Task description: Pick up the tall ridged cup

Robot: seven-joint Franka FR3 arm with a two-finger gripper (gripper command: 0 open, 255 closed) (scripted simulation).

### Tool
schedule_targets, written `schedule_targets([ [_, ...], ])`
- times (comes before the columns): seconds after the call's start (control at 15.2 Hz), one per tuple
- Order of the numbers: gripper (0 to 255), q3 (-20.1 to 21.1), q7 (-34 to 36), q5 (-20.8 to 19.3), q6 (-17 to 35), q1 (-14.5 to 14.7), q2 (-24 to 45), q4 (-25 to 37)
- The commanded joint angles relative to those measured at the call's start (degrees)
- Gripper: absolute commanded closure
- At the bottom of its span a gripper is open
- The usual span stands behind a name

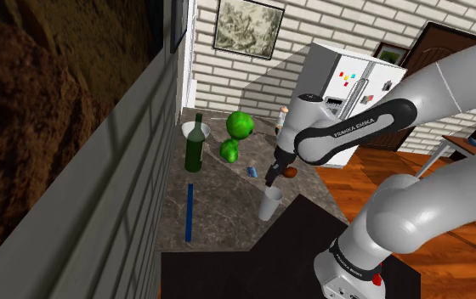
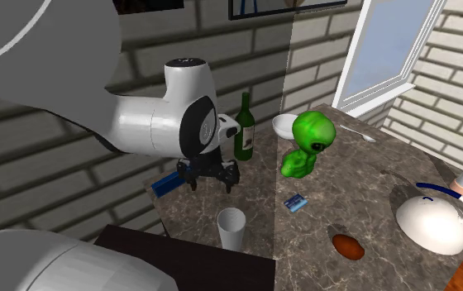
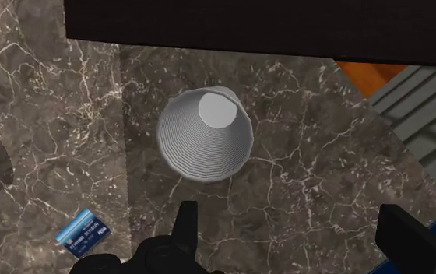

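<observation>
Closest to us, the gripper hangs released, its two black fingers standing wide apart above the marble counter. We see the pale ridged cup upright just ahead of them, untouched (we look straight into its mouth). In the second exterior view it stands lower centre, with a blue card to its upper right.

Ridged cup: one, pale grey
Green bottle: one
Green alien figure: one
White bowl: one
Blue card: one
Brown oval lump: one
White teapot: one
Spoon: one
Blue bar: one, along the tabletop's wall edge
</observation>
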Motion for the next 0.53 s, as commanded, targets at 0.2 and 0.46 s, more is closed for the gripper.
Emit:
schedule_targets([
  [0.2, 0, -0.52, 0.44, -4.33, 13.68, -2.83, 12.72, -1.85],
  [0.46, 0, 0.0, 3.11, -8.92, 21.56, -5.27, 21.48, -1.38],
])
